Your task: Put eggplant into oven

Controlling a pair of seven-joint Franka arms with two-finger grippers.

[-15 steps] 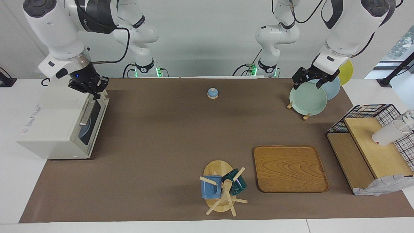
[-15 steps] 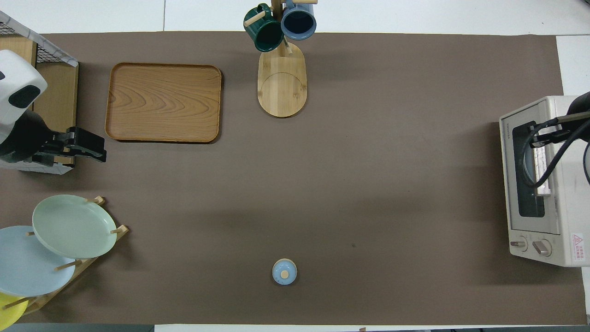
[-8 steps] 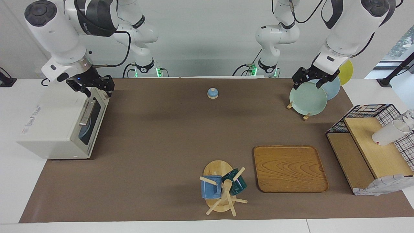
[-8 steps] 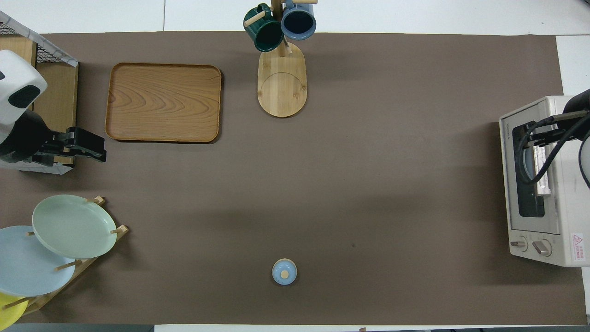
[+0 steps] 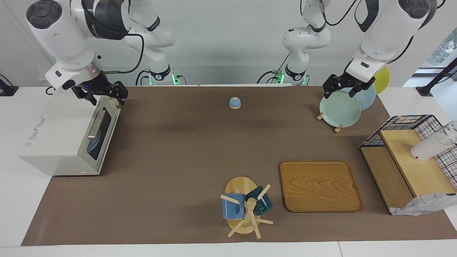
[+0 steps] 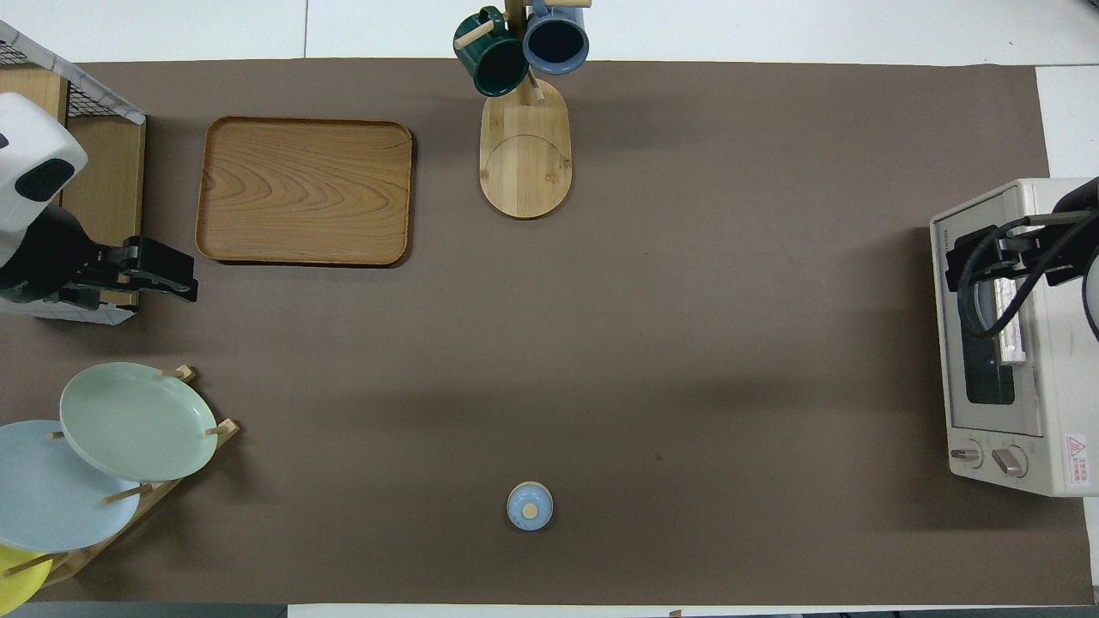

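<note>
— Well, where's the eggplant? I can't find it anywhere on the table.

— Nor can I. Neither view shows it, not on the mat and not in either gripper. Taking the facing view as a clock face, the oven (image 5: 60,139) sits at nine o'clock with its glass door shut and the bar handle (image 5: 95,125) lying flat against it. Something pale and round shows dimly through the glass, but nothing I could call an eggplant.

— So it's inside?

— Not yet, is my guess. The dark glass won't let me confirm it.

— And the hands?

— The right gripper (image 5: 107,98) hangs at ten o'clock, over the end of the oven's door edge nearest the robots, jaws spread wide and holding nothing. The left gripper (image 5: 339,93) waits at two o'clock above the green plate (image 5: 339,109) in its rack, also wide and empty.

— Which step is this, then?

— The start of the job, I'd judge: door still shut, handle not yet gripped.

— What does the next move need?

— The door must come down, and that means a grip on the bar from above.
</note>
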